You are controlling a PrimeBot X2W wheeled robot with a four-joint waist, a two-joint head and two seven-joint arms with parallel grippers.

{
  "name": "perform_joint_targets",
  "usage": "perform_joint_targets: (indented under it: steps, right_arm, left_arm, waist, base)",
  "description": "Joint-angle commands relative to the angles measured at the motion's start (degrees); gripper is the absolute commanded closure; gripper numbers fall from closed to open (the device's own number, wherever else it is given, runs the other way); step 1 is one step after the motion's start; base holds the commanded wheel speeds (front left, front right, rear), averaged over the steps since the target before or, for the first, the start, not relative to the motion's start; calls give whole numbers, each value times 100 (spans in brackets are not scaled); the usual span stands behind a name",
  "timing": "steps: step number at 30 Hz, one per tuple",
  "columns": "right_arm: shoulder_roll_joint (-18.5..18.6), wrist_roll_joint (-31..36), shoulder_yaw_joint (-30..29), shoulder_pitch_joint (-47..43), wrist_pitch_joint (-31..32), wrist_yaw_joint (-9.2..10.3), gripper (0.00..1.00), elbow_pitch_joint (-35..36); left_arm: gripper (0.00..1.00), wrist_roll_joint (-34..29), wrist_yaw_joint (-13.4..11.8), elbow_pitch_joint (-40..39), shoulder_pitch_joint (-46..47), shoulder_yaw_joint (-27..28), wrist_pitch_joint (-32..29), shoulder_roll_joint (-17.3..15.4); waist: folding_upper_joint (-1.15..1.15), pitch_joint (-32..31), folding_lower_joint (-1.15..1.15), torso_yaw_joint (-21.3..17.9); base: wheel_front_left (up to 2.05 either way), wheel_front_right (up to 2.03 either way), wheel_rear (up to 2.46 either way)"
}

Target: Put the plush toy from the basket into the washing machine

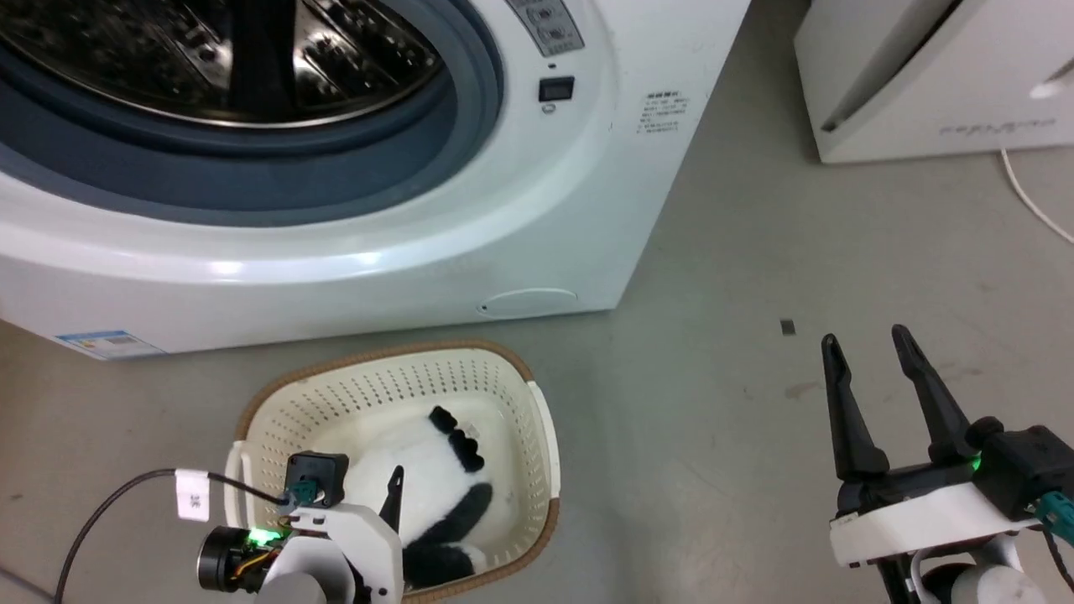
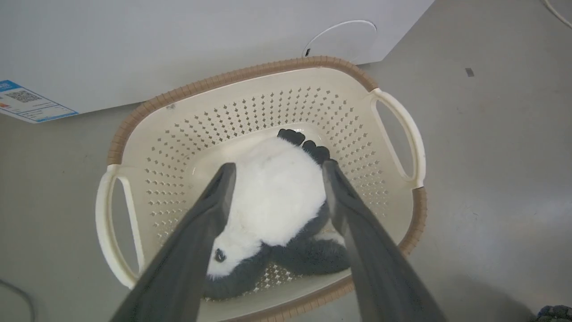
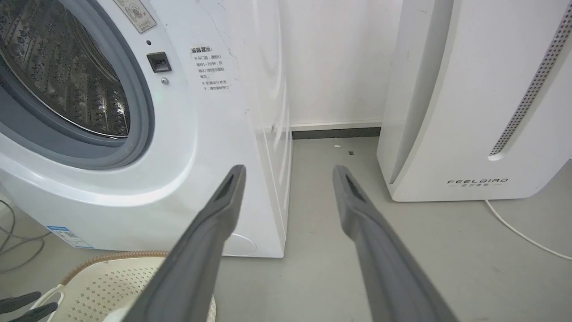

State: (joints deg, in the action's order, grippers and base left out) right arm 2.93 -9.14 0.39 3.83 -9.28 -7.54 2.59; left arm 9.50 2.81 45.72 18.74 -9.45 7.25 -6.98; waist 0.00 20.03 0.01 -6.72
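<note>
You are working over a plain grey floor [image 1: 713, 377], smooth and faintly stained, which runs back to a white wall [image 3: 330, 58] with a dark skirting strip [image 3: 335, 133] at its foot.

To the left of your left pincer [image 2: 278, 166], a black cable [image 1: 109, 503] with a white tag loops out from the wrist behind it. Ahead of that pincer stands the washing machine [image 1: 336, 252]. Its porthole is uncovered, so the grey gasket [image 1: 252, 176] and the shiny perforated drum [image 1: 210, 59] show, and a blue-edged label [image 1: 109, 342] sits near its lower left corner. The basket [image 1: 520, 394] stands on the floor just before the machine's base, near it but apart.

The plush toy [image 1: 428, 470] lies in the basket's bottom, white body up, with its black limbs toward the near rim and two black paws toward the far wall. Your left pincer is open and points down into the basket, one finger at each side of the toy's white body. You cannot tell whether the fingers touch the fur. The basket's wall and rim ring the toy on every side.

Right of the basket is a wide stretch of floor with a small dark scrap [image 1: 787, 327] on it. Your right pincer [image 1: 866, 335] is open above that floor, well apart from the basket. Its fingers aim at the gap between the machine and a white slanted appliance [image 1: 923, 75]. Ahead and to the right of it, a white cord [image 1: 1028, 197] trails from the appliance across the floor.
</note>
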Motion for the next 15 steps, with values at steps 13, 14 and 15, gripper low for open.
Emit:
perform_joint_targets:
  steps: [13,14,15]
  right_arm:
    - [-4,-304,-95,270,-202,4,0,128]
    - [-4,-307,-94,286,-214,4,0,138]
    - [-4,-319,-91,301,-225,4,0,149]
  left_arm:
    - [0,86,27,943,731,-352,-161,-341]
    - [0,89,28,1005,791,-379,-164,-373]
    - [0,90,32,1067,852,-408,-156,-404]
  waist:
    - [0,845,-1,-295]
    - [0,914,-1,-311]
    - [0,979,-1,-329]
  base:
    - [0,0,0]
    - [0,0,0]
    - [0,0,0]
